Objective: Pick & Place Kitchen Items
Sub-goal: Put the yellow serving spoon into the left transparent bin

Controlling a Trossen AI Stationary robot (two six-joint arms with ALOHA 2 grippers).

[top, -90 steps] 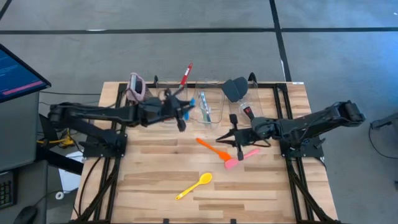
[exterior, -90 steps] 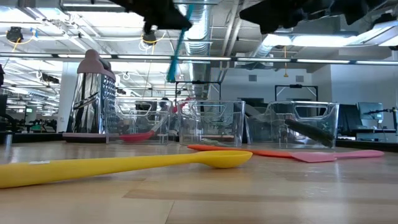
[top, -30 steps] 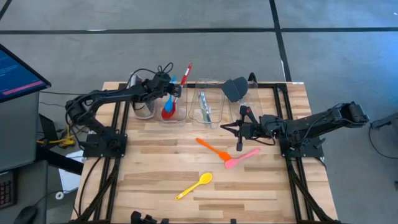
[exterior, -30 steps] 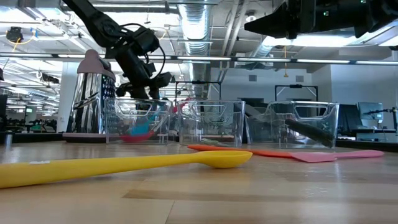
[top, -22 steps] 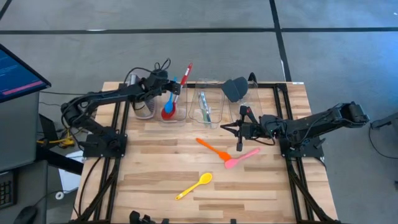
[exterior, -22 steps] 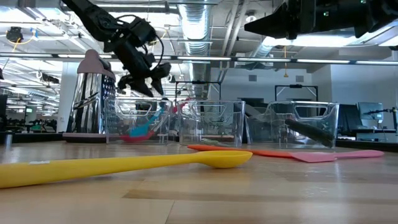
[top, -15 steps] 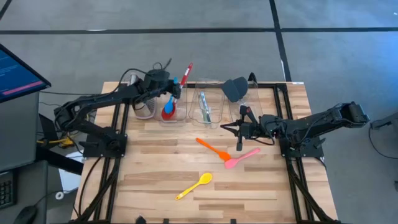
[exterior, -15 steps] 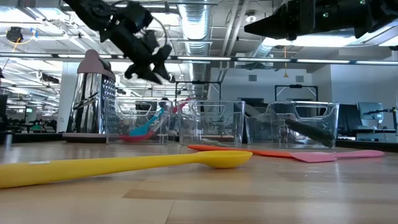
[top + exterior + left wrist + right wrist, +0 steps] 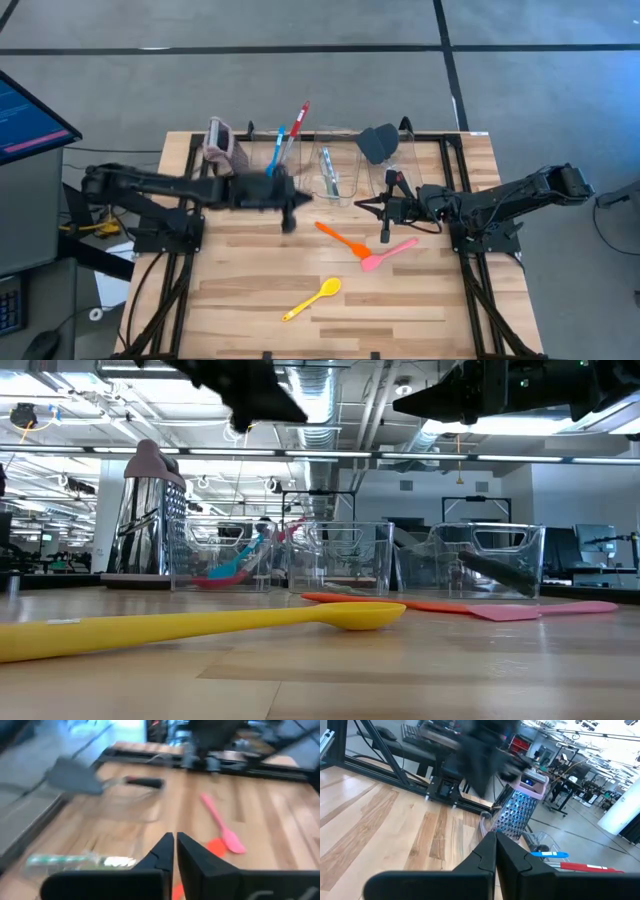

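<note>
High view | left pincer point(image 9: 290, 222) closed, empty | near orange spatula point(image 9: 341, 238)

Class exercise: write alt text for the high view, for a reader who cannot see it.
Seen from above, the left gripper, shut and empty, hovers near an orange spatula, pink spatula and yellow spoon on a wooden table. The right gripper waits, shut.

No legible text, labels, brands or numbers anywhere. Monitor point(image 9: 30, 115) beyond table's left edge shows lines, too small to read.
</note>
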